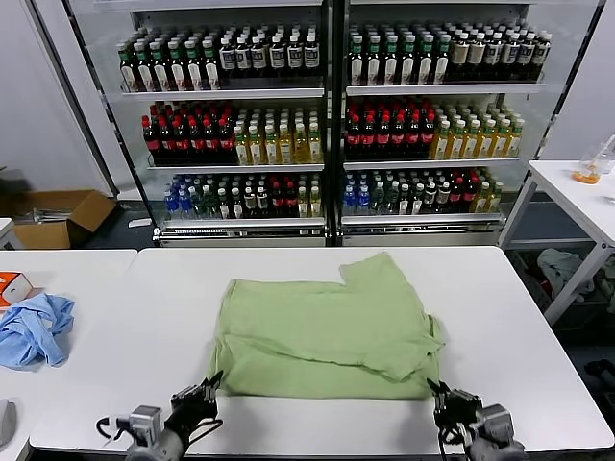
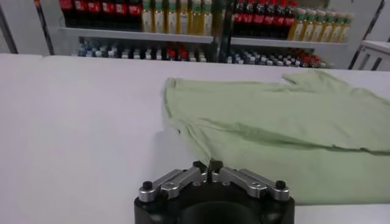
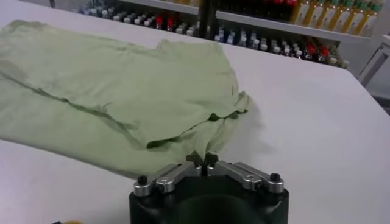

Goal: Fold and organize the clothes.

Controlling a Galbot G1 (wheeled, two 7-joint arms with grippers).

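Clothes came down to one pale green shirt (image 1: 322, 331), which lay partly folded in the middle of the white table (image 1: 519, 317), its near edge running close to the table's front edge. One sleeve (image 1: 380, 274) stuck out toward the far right, pointing at the shelves, and an upper layer of cloth lay doubled over the right half of the shirt, ending in a small bunched corner at the near right. The fabric was flat but lightly creased.

Behind the table stood a glass-fronted drinks cooler (image 1: 332, 115) packed with rows of bottles. On a second table to the left lay a crumpled light blue cloth (image 1: 34, 328), well apart from the shirt, with a small orange box (image 1: 12, 286) just beyond it.

The left claw (image 1: 207, 389) sat low at the shirt's near left corner, its fingers clenched together at the cloth's edge; whether any fabric was pinched between them could not be told. The right claw (image 1: 440, 394) was at the near right corner, its fingertips likewise pressed together just at the hem, the cloth rising slightly toward them.
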